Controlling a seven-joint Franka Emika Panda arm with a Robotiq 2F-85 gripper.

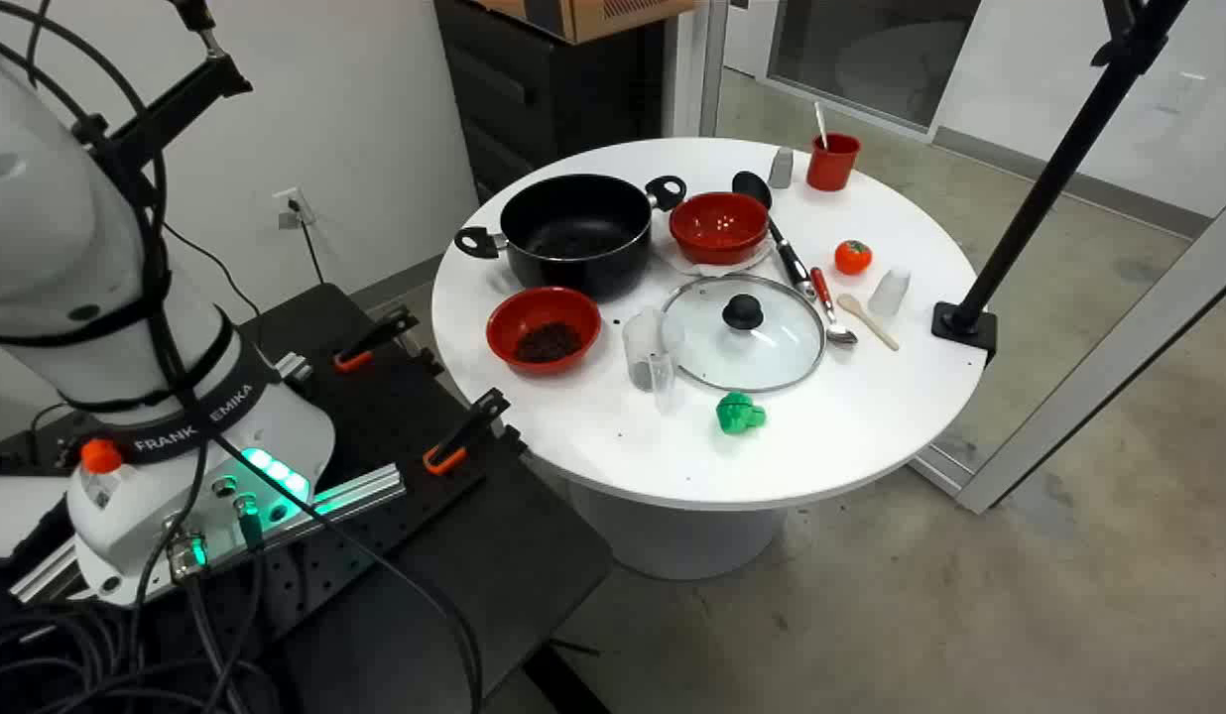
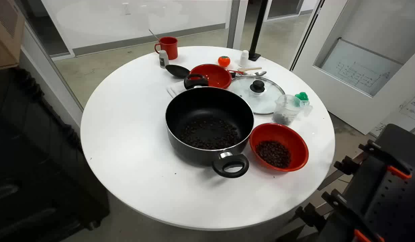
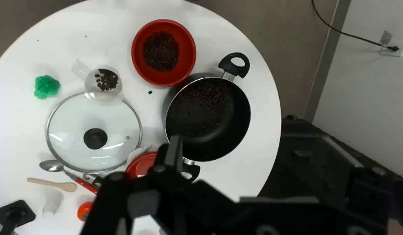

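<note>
"How's your gripper [image 3: 253, 153]?"

"I have it wide open with nothing in its grasp; in my wrist view, one fingertip [image 3: 173, 155] shows across the rim of the black pot [image 3: 231, 127]."

"Where's that pot, exactly?"

"It sits on the table [image 2: 127, 144], dark beans [image 3: 211, 96] scattered across its bottom. I see a red bowl [image 3: 187, 55] of more beans just beside it, the glass lid [image 3: 74, 130] lying flat nearby, and a clear cup [image 2: 285, 106], beans inside, next to the lid."

Wrist view from overhead — both exterior views slantwise — same table [image 2: 127, 134].
</note>
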